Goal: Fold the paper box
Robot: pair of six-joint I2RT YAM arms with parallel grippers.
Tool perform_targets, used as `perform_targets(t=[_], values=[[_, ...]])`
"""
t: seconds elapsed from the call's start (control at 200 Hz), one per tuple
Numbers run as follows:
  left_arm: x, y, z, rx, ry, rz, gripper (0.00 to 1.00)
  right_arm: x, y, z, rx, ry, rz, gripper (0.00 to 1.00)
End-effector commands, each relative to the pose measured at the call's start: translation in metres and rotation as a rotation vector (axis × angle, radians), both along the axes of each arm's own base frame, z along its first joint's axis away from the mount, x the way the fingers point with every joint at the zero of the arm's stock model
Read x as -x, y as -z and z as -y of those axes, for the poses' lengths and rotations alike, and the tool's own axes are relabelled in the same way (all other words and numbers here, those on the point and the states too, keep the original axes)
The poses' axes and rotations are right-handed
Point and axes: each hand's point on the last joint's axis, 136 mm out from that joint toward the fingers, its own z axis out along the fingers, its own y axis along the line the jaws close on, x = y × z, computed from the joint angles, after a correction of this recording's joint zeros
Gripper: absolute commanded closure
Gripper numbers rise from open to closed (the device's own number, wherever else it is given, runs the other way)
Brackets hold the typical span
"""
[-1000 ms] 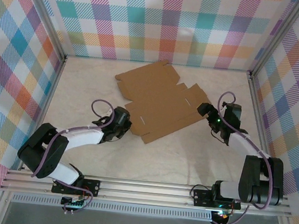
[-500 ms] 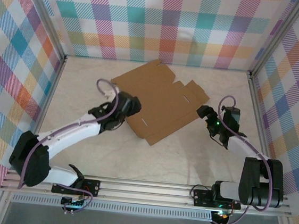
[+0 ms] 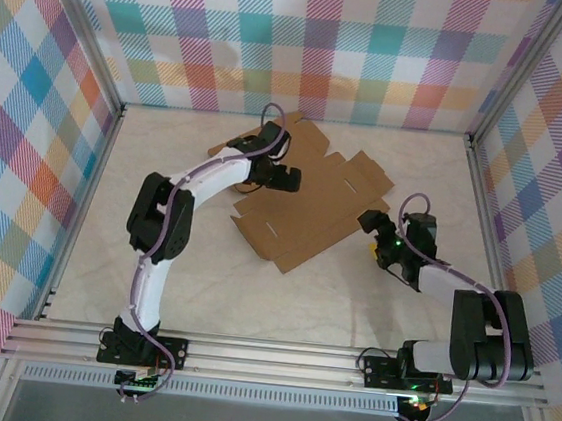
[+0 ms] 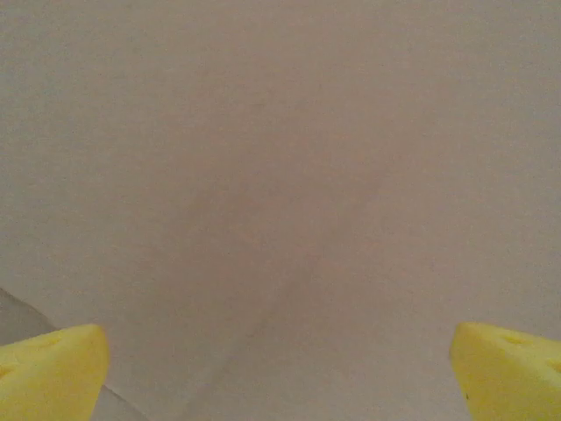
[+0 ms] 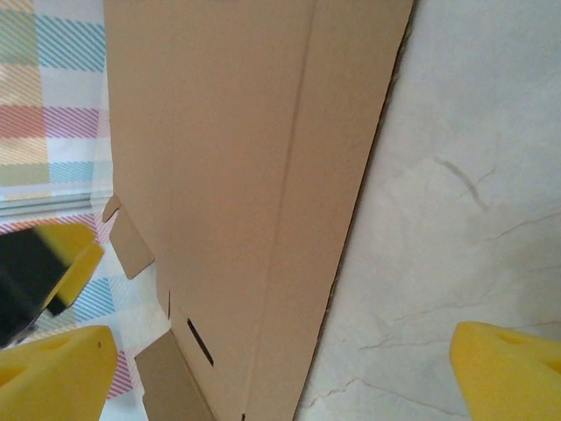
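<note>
left gripper (image 3: 282, 178) jaws wide apart, empty, low over far-left part of flat brown corrugated cardboard sheet, the paper box (image 3: 306, 213). right gripper (image 3: 368, 222) jaws apart too, empty, just beside sheet's right edge. sheet lies unfolded on pale marbled table (image 3: 352, 298), toward far side. no flap raised; all folding looks left to do.

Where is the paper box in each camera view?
Top external: paper box lies flat on the table, just beyond centre.
Left wrist: a blurred tan surface with a crease, probably the box, beyond the yellow fingers.
Right wrist: upper left to centre.
Shared landmark: the pale marbled table along the box's edge.
</note>
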Motion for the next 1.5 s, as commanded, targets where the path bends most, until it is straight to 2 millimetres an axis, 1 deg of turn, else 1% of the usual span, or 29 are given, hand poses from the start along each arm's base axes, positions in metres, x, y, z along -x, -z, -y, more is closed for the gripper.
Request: perform_targets(t=[0.0,0.105,0.205,0.245,0.375,0.475,0.485,0.585,0.745,0.83,0.91,0.965,1.045,1.095,1.165,1.22,1.265,1.29,1.36,1.405,1.495], values=[[-0.009,0.010,-0.035,0.014,-0.101,-0.083,0.02,0.000,-0.002,-0.008,-0.025,-0.004,0.015,0.03],[-0.012,0.026,-0.051,0.063,-0.192,-0.123,0.03,0.001,0.000,-0.009,-0.019,-0.001,0.009,0.03],[-0.003,0.040,-0.057,0.101,-0.256,-0.173,0.02,0.000,0.000,-0.011,-0.024,-0.008,0.005,0.03],[0.004,0.045,-0.060,0.105,-0.289,-0.196,0.01,-0.001,0.000,-0.013,-0.027,-0.013,0.001,0.03],[0.030,0.054,-0.060,0.188,-0.361,-0.230,0.00,-0.009,0.001,-0.015,-0.018,-0.031,-0.010,0.02],[0.056,0.058,-0.070,0.201,-0.421,-0.246,0.00,-0.020,0.001,-0.019,-0.017,-0.047,-0.004,0.02],[0.057,0.056,-0.070,0.208,-0.424,-0.241,0.00,-0.021,0.001,-0.019,-0.017,-0.049,-0.004,0.02],[0.087,0.055,-0.075,0.243,-0.471,-0.252,0.00,-0.032,0.002,-0.021,-0.001,-0.067,-0.005,0.02],[0.137,0.050,-0.073,0.221,-0.473,-0.270,0.00,-0.052,0.014,-0.020,0.033,-0.084,-0.028,0.02],[0.162,0.047,-0.072,0.198,-0.479,-0.272,0.00,-0.068,0.020,-0.016,0.032,-0.089,-0.034,0.02],[0.184,0.045,-0.068,0.182,-0.466,-0.293,0.00,-0.082,0.018,-0.019,0.017,-0.119,-0.020,0.02],[0.195,0.038,-0.065,0.164,-0.450,-0.291,0.00,-0.091,0.016,-0.023,0.013,-0.148,-0.009,0.01],[0.204,0.019,-0.060,0.138,-0.416,-0.252,0.00,-0.100,0.011,-0.027,0.015,-0.182,0.009,0.01],[0.204,0.004,-0.057,0.134,-0.386,-0.223,0.00,-0.104,0.003,-0.027,0.026,-0.203,0.031,0.00],[0.197,-0.014,-0.057,0.119,-0.347,-0.178,0.00,-0.105,-0.010,-0.025,0.064,-0.221,0.068,0.00],[0.185,-0.028,-0.057,0.090,-0.311,-0.139,0.00,-0.101,-0.017,-0.021,0.108,-0.225,0.081,0.00],[0.173,-0.034,-0.056,0.076,-0.278,-0.117,0.00,-0.097,-0.023,-0.018,0.140,-0.227,0.091,0.00],[0.165,-0.036,-0.056,0.069,-0.265,-0.110,0.00,-0.094,-0.025,-0.016,0.154,-0.226,0.093,0.00],[0.142,-0.032,-0.057,0.044,-0.231,-0.113,0.01,-0.083,-0.027,-0.012,0.178,-0.218,0.088,0.00],[0.126,-0.028,-0.062,0.022,-0.225,-0.118,0.02,-0.077,-0.028,-0.011,0.179,-0.215,0.087,0.00],[0.099,-0.021,-0.071,0.007,-0.230,-0.130,0.05,-0.059,-0.027,-0.011,0.146,-0.203,0.060,0.00]])
